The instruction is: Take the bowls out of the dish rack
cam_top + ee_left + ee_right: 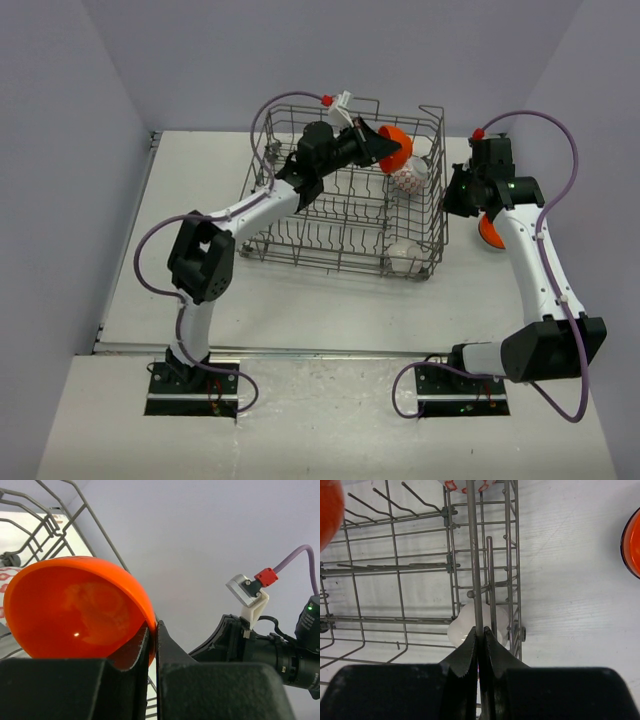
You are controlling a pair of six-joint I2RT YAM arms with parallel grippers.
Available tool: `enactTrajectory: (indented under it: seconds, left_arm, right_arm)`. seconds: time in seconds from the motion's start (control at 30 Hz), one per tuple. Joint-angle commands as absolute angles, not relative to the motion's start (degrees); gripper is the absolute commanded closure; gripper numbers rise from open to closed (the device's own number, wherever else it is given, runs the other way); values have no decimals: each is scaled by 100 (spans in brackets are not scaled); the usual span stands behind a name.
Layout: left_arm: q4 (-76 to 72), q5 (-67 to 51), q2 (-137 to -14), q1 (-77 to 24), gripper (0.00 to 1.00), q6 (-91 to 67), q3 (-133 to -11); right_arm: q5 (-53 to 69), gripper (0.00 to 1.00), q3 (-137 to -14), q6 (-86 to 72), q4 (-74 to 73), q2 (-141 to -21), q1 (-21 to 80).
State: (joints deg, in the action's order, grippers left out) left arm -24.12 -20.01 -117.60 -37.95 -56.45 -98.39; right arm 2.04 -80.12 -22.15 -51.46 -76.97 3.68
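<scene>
Left gripper (155, 630) pinched tight on the rim of an orange bowl (75, 610), up at the dish rack's (340, 215) far rim. Patterned bowl (410, 179) partly hidden beneath it, white bowl (403, 257) in the near corner. Right gripper (479, 631) clamped shut on the rack's top wire; second orange bowl (487, 234) on the table (330, 310), mostly behind that arm.

Orange bowl (633, 542), mostly off-frame

dish rack (330, 230) on table (200, 200), bowl (403, 257) inside, second bowl (486, 236) right
</scene>
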Motion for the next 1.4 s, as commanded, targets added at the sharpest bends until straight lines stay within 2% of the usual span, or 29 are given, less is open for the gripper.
enactTrajectory:
  seconds: [0.0, 0.03, 0.07, 0.17, 0.2, 0.3, 0.57, 0.67, 0.87, 1.1, 1.37]
  left_arm:
    - [-1909, -2083, -11084, -3674, 100, -5073, -10037]
    - [-1620, -2040, -10996, -3656, 100, -4984, -10002]
    - [-1487, -1952, -10821, -3630, 100, -4888, -9958]
    - [-722, -1749, -10460, -3507, 100, -4448, -9932]
    - [-564, -1723, -10372, -3420, 100, -4230, -9940]
    - [348, -1477, -10038, -3209, 100, -3808, -9993]
    - [2283, -485, -9045, -2585, 100, -2753, -9967]
    - [3266, 174, -8842, -2287, 100, -2541, -9941]
    - [4226, 1492, -8666, -1663, 100, -2654, -9660]
    - [5026, 2337, -9165, -1047, 100, -2997, -9790]
    - [5580, 1828, -10308, -63, 100, -3296, -10098]
  right_arm:
    - [-97, 98, -8051, -2461, -5107, -7567, 325]
    - [-114, 92, -8042, -2504, -5106, -7559, 334]
    - [-149, 81, -8051, -2531, -5106, -7550, 325]
    - [-132, 64, -7998, -2566, -5001, -7427, 334]
    - [-167, 52, -7963, -2575, -4966, -7357, 334]
    - [-184, 44, -8050, -2593, -4948, -7356, 334]
    - [-88, 39, -8647, -2707, -5027, -7304, 334]
    - [-35, 39, -8902, -2716, -5159, -7330, 369]
    - [149, 38, -9359, -2663, -5379, -7400, 518]
    - [325, 38, -9826, -2646, -5642, -7778, 835]
    - [325, 38, -9940, -2610, -5730, -7831, 940]
